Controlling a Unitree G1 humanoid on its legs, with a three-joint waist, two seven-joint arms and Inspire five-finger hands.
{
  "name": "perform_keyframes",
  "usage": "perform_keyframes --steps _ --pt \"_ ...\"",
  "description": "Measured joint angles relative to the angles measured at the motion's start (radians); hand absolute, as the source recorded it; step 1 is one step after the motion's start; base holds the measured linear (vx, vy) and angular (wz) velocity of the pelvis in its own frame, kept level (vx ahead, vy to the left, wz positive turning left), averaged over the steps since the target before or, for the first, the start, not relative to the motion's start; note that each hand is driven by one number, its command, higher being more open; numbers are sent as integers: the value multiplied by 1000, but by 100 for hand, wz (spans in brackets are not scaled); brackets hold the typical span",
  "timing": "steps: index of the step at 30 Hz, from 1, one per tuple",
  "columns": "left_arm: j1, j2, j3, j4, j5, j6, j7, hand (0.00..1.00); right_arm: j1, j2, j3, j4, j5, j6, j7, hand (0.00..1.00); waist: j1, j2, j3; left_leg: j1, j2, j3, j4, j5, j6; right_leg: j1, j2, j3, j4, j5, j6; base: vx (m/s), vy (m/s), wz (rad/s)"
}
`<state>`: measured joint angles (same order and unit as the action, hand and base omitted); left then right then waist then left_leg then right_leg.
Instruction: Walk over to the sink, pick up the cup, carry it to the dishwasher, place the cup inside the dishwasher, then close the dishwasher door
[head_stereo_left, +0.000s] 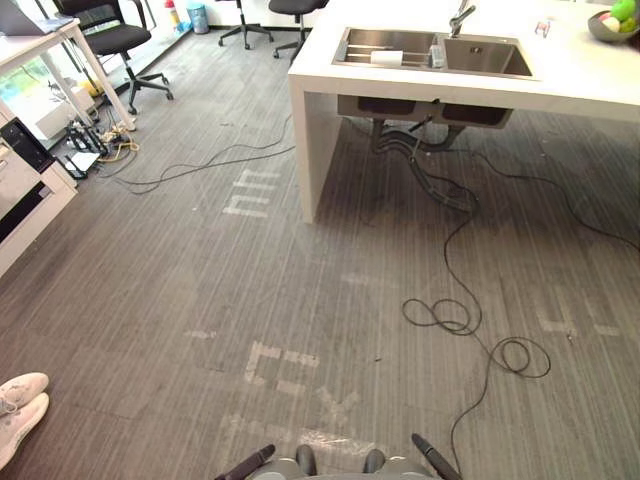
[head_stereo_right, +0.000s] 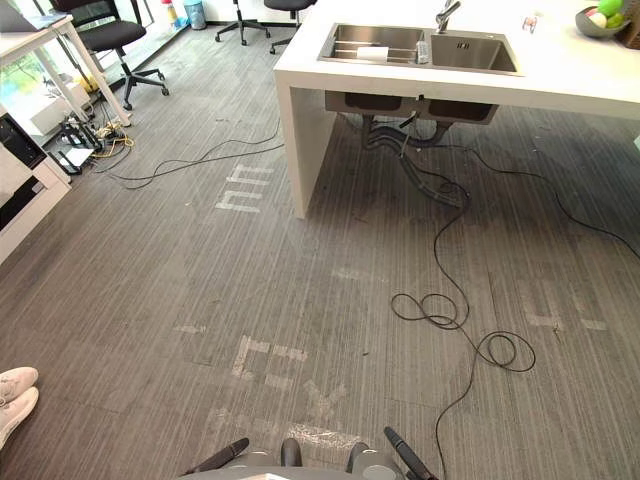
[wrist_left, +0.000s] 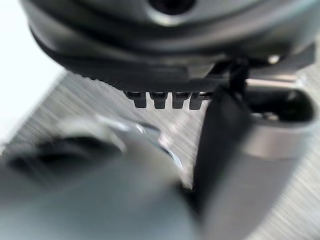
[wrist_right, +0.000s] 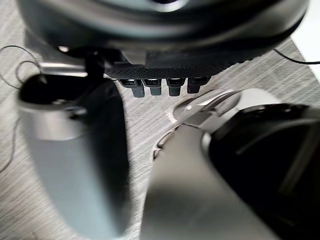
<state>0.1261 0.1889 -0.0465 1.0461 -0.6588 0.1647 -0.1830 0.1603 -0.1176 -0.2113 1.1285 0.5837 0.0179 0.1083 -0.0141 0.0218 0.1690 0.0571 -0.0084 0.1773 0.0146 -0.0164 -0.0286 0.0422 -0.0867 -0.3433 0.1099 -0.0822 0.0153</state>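
Observation:
The steel double sink (head_stereo_left: 480, 55) is set in a white counter (head_stereo_left: 560, 80) ahead and to the right, across grey carpet. A small clear cup-like thing (head_stereo_left: 437, 55) stands by the divider under the tap (head_stereo_left: 460, 18), and a white object (head_stereo_left: 386, 58) lies in the left basin. My left hand (wrist_left: 150, 60) hangs over the carpet with its fingers (wrist_left: 162, 99) straight and nothing in it. My right hand (wrist_right: 160, 50) hangs the same way, its fingers (wrist_right: 160, 86) straight and empty.
The counter's side panel (head_stereo_left: 310, 150) reaches the floor, with pipes (head_stereo_left: 400, 140) under the sink. A bowl of fruit (head_stereo_left: 612, 22) sits at the counter's far right. Office chairs (head_stereo_left: 115, 40), a white desk and a white unit (head_stereo_left: 20, 185) line the left. A person's shoes (head_stereo_left: 20, 400) show lower left. Thin cables (head_stereo_left: 200, 165) cross the floor.

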Motion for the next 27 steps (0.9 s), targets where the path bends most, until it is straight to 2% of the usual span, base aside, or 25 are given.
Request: perform_keyframes --steps 2,6,9,11,14,19,24,27 --pt "-15 1 -2 -40 -4 17 -16 100 -17 -2 -18 -31 -107 -49 -64 100 -5 4 3 3 1 6 -22 14 -21 3 -10 -49 -12 9 14 42 -18 -5" --pt "-52 10 -21 -101 34 23 -21 100 -136 -54 -21 -124 -179 -59 -68 100 -20 14 31 13 0 11 -42 33 -47 18 -15 -91 -21 16 23 -9 -13 18" --pt "-87 -2 -53 -198 36 -3 -8 100 -231 -116 -5 -239 -175 -31 -15 100 -21 25 44 13 2 14 -48 40 -54 20 -15 -103 -26 19 24 -71 -12 15" --pt "-126 -16 -79 -263 85 -41 75 100 -282 -146 28 -326 -173 19 24 100 -20 25 44 13 5 22 -49 42 -56 24 -12 -105 -32 20 22 -17 -7 0" --pt "-173 -23 -81 -266 127 -46 174 100 -304 -141 55 -328 -172 82 37 100 -20 27 45 13 8 25 -54 42 -55 28 -5 -109 -39 21 20 0 0 0" --pt "-168 -29 -81 -264 193 -52 250 100 -247 -107 71 -270 -173 134 16 100 -20 35 55 13 10 26 -60 43 -55 32 -3 -126 -43 18 24 53 -18 5" --pt "-142 -43 -114 -264 378 -90 292 100 -187 -75 73 -269 -185 125 -15 100 -26 36 56 15 12 33 -60 43 -55 34 -3 -130 -39 17 25 28 -5 1" --pt "-137 -54 -116 -265 388 -111 310 100 -172 -65 82 -269 -185 94 -34 100 -26 36 56 17 13 50 -60 43 -55 34 -3 -126 -39 17 25 -24 4 -7"
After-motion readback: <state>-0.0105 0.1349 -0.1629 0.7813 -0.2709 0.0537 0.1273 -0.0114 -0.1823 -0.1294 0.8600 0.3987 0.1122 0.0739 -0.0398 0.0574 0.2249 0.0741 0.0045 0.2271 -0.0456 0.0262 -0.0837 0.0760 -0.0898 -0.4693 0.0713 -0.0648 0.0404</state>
